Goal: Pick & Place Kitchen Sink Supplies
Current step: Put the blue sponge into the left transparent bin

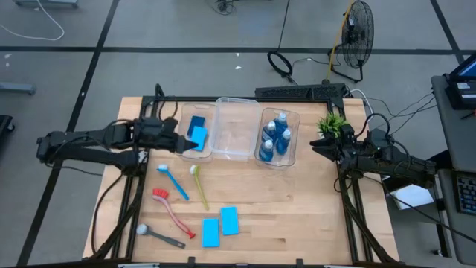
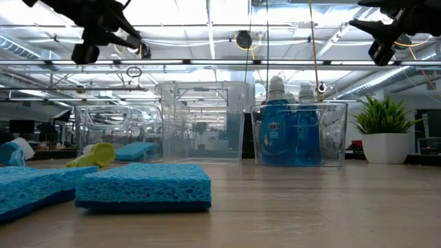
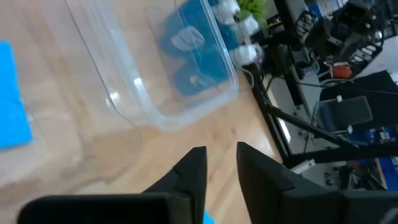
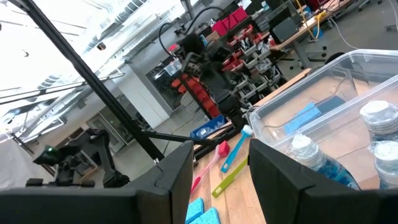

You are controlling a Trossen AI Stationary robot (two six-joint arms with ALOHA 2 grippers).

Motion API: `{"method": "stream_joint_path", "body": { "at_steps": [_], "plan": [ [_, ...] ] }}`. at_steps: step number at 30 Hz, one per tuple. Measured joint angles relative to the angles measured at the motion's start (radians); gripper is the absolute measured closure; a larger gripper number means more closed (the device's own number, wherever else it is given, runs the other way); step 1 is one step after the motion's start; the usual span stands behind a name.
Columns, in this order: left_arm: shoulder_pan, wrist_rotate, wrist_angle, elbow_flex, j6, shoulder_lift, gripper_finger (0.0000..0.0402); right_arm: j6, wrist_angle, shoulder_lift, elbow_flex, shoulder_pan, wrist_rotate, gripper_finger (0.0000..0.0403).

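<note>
As things lie now, loose sponges: two blue sponges [image 1: 211, 232] [image 1: 229, 220] lie flat, side by side, on the worktop [image 1: 297, 216] near its front edge, left of centre.
Long axis: both run roughly front to back, slightly tilted.
Sponges already placed: two more sponges [image 1: 197, 132] lie in the left clear bin [image 1: 210, 152].
Direction from pincer: the loose pair lies toward the front edge from the left pincer [image 1: 184, 141], which hovers at the left bin's near-left side.
Nearer arm: the left, by my judgement; the right pincer [image 1: 318, 144] waits well apart beside the potted plant [image 1: 332, 123].
Left pincer state: fingers drawn near each other with a narrow gap, nothing between them.
Right pincer state: spread, empty.
In the way: the blue brush [image 1: 172, 182] and yellow-green brush [image 1: 198, 186] lie between bin and sponges; the red brush [image 1: 172, 212] and grey-black brush [image 1: 160, 236] lie just left of them.
Others: the middle bin [image 1: 234, 128] holds nothing; the blue bottles [image 1: 277, 138] stand in the right bin.
</note>
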Motion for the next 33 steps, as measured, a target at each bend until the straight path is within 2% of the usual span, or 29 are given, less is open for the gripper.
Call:
{"method": "stream_joint_path", "body": {
  "at_steps": [9, 14, 18, 26, 30, 33],
  "plan": [
    [-0.263, -0.179, 0.087, 0.001, -0.15, 0.047, 0.0395, 0.0, 0.0, 0.0, 0.0, 0.0, 0.0, 0.0261],
    [-0.376, -0.285, 0.067, 0.046, -0.218, 0.118, 0.0394, 0.0, 0.0, 0.0, 0.0, 0.0, 0.0, 0.0261],
    [-0.443, -0.339, -0.087, 0.154, -0.247, 0.217, 0.0398, 0.0, 0.0, 0.0, 0.0, 0.0, 0.0, 0.0261],
    [-0.533, -0.322, -0.457, 0.442, -0.38, 0.47, 0.0397, 0.0, 0.0, 0.0, 0.0, 0.0, 0.0, 0.0261],
    [-0.571, -0.274, -0.533, 0.54, -0.441, 0.581, 0.0399, 0.0, 0.0, 0.0, 0.0, 0.0, 0.0, 0.0261],
    [-0.603, -0.256, -0.54, 0.566, -0.515, 0.645, 0.0395, 0.0, 0.0, 0.0, 0.0, 0.0, 0.0, 0.0261]
  ]
}}
